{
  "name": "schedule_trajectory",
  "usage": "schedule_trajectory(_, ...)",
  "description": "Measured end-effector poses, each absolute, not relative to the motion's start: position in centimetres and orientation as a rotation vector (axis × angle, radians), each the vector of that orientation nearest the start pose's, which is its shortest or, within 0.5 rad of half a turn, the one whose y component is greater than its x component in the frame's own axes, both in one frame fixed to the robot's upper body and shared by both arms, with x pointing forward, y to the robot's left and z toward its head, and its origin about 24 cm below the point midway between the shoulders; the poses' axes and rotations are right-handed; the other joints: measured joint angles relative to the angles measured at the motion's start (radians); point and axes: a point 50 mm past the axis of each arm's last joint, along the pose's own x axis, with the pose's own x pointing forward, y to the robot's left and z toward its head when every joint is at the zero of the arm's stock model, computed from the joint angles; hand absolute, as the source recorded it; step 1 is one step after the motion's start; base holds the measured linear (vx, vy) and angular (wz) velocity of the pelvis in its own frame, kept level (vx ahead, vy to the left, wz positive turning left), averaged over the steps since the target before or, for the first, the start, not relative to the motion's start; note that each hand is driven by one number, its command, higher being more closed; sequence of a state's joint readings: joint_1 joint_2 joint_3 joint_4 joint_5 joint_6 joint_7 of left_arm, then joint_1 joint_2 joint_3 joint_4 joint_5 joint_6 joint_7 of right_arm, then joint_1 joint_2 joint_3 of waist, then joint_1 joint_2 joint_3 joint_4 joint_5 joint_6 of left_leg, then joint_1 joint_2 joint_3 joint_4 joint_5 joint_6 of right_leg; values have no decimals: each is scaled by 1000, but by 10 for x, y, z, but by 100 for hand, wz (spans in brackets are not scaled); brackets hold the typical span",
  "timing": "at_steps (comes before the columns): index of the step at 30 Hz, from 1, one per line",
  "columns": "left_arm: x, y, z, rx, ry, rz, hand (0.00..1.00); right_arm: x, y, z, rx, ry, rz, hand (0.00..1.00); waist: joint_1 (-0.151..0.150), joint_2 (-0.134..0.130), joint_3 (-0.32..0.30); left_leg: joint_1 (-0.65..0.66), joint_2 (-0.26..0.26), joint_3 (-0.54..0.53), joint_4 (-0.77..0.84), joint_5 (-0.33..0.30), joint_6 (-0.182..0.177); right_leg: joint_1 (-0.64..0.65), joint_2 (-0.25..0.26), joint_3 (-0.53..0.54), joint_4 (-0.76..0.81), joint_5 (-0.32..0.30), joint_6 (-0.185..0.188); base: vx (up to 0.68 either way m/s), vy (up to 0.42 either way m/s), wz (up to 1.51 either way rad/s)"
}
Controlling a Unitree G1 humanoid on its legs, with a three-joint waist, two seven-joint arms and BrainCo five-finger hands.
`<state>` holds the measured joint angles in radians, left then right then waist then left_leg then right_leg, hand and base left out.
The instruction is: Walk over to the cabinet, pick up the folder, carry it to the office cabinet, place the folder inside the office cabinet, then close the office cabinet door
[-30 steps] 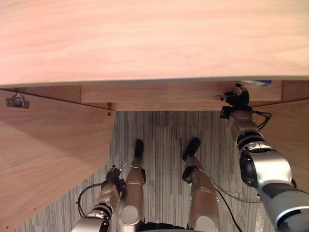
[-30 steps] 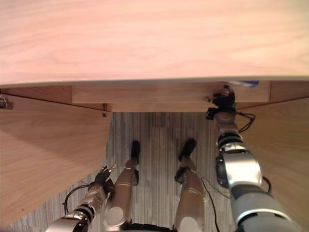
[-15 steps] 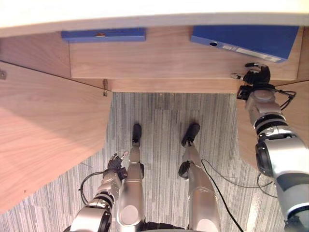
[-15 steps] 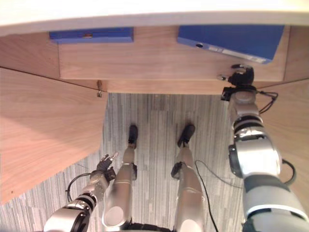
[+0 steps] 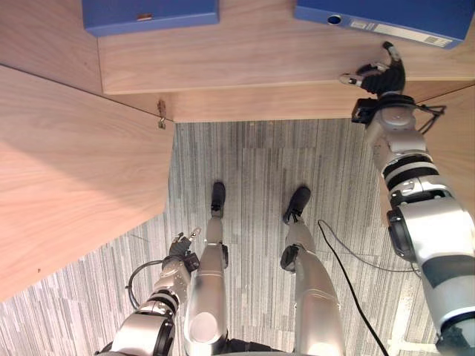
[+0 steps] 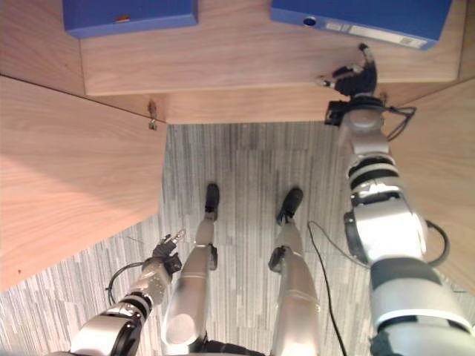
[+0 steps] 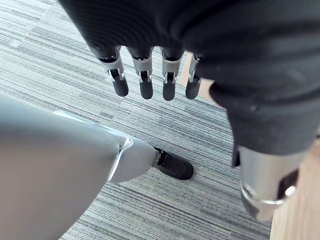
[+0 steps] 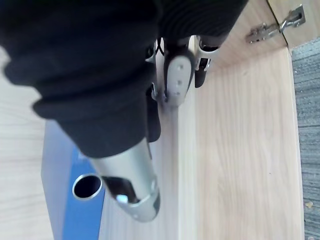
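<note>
Since half a second ago my head camera has tipped down, so the whole picture has slid: the pale top board has left the frame and both blue items sit higher. My right hand (image 5: 377, 76) has also turned a little, still in a loose spread, one dark-tipped finger pointing up at the folder (image 5: 386, 13) and the thumb out to the side. It holds nothing.

That folder lies flat on the office cabinet's shelf (image 5: 245, 52), a smooth blue slab with a round metal-rimmed finger hole (image 5: 334, 19) in its spine and a pale label strip beside it. The hand hovers just beside its near edge; I cannot tell whether the fingertip touches it. A second blue folder (image 5: 148, 13), matte with square corners, lies well apart at the shelf's left end.

The shelf and doors are light, fine-grained wood. The left door (image 5: 74, 170) stands swung open, with a small metal hinge (image 5: 161, 119) at its inner corner.

My left hand (image 5: 180, 248) hangs low over the grey striped carpet (image 5: 252, 170), fingers (image 7: 145, 85) straight and empty.
</note>
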<state>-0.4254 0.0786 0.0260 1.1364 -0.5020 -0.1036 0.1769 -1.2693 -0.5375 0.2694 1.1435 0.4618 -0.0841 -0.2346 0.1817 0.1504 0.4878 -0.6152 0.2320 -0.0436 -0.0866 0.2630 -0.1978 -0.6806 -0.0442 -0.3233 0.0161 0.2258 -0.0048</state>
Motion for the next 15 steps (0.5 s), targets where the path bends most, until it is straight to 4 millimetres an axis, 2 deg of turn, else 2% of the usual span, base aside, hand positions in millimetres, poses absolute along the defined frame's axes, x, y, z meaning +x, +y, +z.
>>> schedule_trajectory(6, 270, 176, -82, -308, 638, 350, 0, 421, -218, 264, -208, -236, -278, 0, -11, -3, -1, -7, 4, 3, -3, 0, 0, 18, 13, -5, -64, 41, 3, 121, 56, -3)
schedule_trajectory(10, 269, 177, -82, -306, 642, 353, 0, 424, -209, 260, -306, -208, -226, 0, -25, -8, -1, 3, 17, 2, -3, 2, -1, 39, 27, -17, -83, 50, -2, 131, 45, 0)
schedule_trajectory(12, 268, 180, -83, -300, 645, 359, 0, 425, -204, 256, -365, -176, -193, 0, -29, -23, -6, 8, 23, 2, -3, 2, -1, 43, 33, -20, -84, 50, -3, 118, 45, -6)
schedule_trajectory(15, 267, 197, -82, -282, 641, 388, 0, 427, -189, 257, -544, -158, -104, 0, -58, -65, -3, 19, 29, 1, -3, 5, -3, 56, 44, -22, -97, 63, -15, 154, 58, -9)
